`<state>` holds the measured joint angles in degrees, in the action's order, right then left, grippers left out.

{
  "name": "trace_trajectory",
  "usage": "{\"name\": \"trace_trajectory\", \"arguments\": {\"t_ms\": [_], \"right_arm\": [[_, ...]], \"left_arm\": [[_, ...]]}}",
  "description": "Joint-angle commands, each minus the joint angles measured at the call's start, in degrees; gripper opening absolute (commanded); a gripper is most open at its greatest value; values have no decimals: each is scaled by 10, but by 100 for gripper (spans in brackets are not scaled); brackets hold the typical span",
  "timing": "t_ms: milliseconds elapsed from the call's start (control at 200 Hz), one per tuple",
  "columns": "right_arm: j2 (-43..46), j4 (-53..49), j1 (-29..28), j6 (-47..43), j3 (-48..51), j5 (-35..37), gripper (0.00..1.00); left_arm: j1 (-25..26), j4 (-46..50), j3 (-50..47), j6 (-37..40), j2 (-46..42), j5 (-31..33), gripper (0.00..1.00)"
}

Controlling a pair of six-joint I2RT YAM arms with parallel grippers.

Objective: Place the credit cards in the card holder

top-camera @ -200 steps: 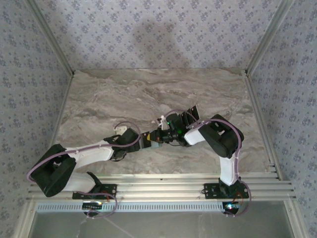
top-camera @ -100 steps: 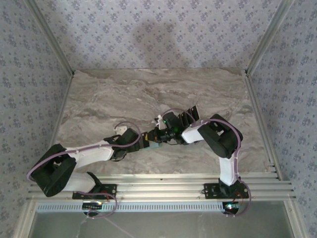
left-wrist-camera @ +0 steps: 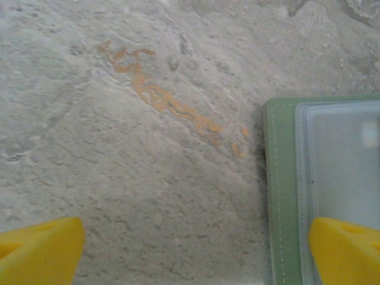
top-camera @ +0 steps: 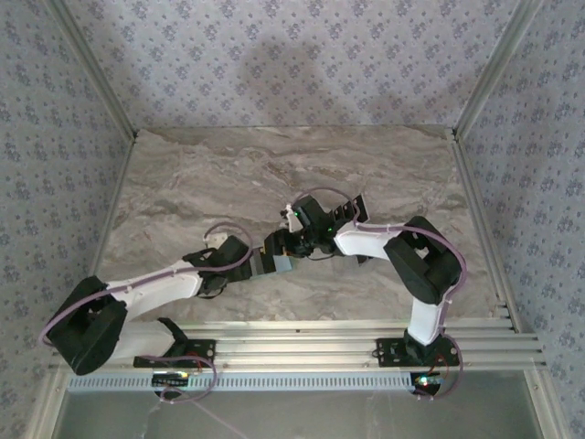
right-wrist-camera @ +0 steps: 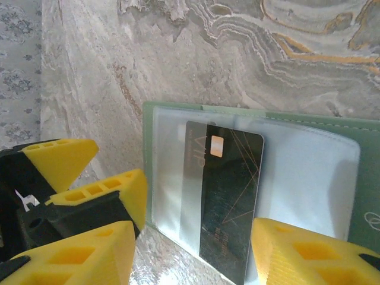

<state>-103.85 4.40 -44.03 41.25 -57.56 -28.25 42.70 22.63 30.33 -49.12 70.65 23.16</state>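
The green card holder [right-wrist-camera: 309,172] lies open on the marble, its clear sleeve facing up. One dark credit card [right-wrist-camera: 231,202] with a gold chip and "VIP" lettering sits partly tucked in that sleeve. My right gripper [right-wrist-camera: 193,255] is open, one finger on each side of the card and neither gripping it. My left gripper [left-wrist-camera: 193,252] is open wide at the card holder [left-wrist-camera: 285,196], its right finger over the sleeve's edge. From above, the left gripper [top-camera: 225,267] and the right gripper [top-camera: 291,247] meet over the card holder [top-camera: 281,265].
Dark flat pieces that look like more cards [top-camera: 354,210] lie just beyond the right wrist. The marble table [top-camera: 201,183] is bare to the left and back. Walls close in the sides, and a metal rail [top-camera: 302,338] runs along the near edge.
My right gripper has opened and let go of the card, which now rests in the sleeve. The right arm has risen slightly. The left arm shifted slightly.
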Motion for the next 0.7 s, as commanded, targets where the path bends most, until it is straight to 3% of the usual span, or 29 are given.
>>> {"name": "trace_trajectory", "arguments": {"t_ms": [0, 125, 220, 300, 695], "right_arm": [[20, -103, -8, -40, -33, 53, 55], [3, -203, -27, -79, -86, 115, 43], [-16, -248, -36, -92, -123, 149, 22], [-29, -266, -41, -97, -137, 167, 12], [-69, -285, -52, -109, -163, 181, 7]], "left_arm": [[-9, 38, 19, 8, -25, 3, 98], [-16, 47, 10, -5, -35, 7, 98], [-19, 51, 1, -19, -34, 12, 98], [-20, 53, -7, -32, -34, 15, 99], [-19, 53, -28, -58, -28, 26, 98]]}}
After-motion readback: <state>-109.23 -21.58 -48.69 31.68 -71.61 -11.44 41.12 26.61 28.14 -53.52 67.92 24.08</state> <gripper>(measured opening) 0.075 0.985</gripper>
